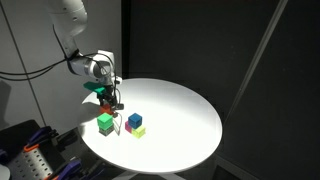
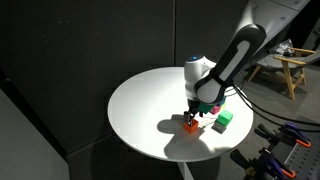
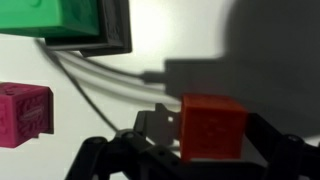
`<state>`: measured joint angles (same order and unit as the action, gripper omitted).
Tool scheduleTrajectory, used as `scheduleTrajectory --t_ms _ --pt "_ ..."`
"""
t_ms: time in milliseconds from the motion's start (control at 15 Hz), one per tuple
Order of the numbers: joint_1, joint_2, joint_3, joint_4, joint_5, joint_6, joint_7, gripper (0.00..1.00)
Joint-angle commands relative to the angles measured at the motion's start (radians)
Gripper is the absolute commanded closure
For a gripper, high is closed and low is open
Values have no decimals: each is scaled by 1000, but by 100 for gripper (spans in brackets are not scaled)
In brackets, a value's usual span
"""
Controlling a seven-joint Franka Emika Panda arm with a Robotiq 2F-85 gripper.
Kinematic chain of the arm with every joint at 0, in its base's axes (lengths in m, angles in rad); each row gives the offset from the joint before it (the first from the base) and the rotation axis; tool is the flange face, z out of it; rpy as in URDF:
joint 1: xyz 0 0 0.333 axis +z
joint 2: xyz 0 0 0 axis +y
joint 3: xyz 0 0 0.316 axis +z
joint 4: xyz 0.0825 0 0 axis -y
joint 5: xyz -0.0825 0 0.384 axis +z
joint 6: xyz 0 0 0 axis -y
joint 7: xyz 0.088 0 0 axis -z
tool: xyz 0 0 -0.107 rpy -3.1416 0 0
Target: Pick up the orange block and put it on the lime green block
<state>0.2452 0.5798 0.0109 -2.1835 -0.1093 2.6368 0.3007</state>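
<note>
Bench: a round white bench (image 1: 185, 105) carries all the blocks, seen in both exterior views (image 2: 140, 100).
Arm: the arm (image 2: 232, 58) bends down over the bench and its wrist is low, just above the surface.
Fingers: the fingers (image 3: 152, 122) are spread wide, as far apart as they go, and they grip nothing. One finger stands on each side of the orange block.
Orange block: the orange block (image 3: 212, 128) sits on the bench in the gap between the two fingers. In an exterior view it is directly below the wrist (image 2: 190, 125). Whether a finger already touches its side cannot be told.
Green block: the green block (image 1: 105, 123) rests on a dark gray block near the orange one but apart from it. It is at the top left edge of the wrist view (image 3: 60, 20) and to the side of the wrist in an exterior view (image 2: 225, 118). Nothing lies on top of it.
Magenta block: the magenta block (image 3: 25, 113) is at the left edge of the wrist view, apart from the orange block.
Other blocks: a blue block (image 1: 135, 119) and a yellow-green block (image 1: 139, 131) stand close together with the magenta one (image 1: 130, 127).
Shadow: a dark shadow (image 3: 215, 75) of the arm falls on the bench behind the orange block.
</note>
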Motion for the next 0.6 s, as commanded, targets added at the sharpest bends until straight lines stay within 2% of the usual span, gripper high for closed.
scheduleTrajectory --t_ms 0,533 --pt "10 10 -11 22 3 -16 -4 0" --pt "14 -13 -6 12 6 -22 -4 0"
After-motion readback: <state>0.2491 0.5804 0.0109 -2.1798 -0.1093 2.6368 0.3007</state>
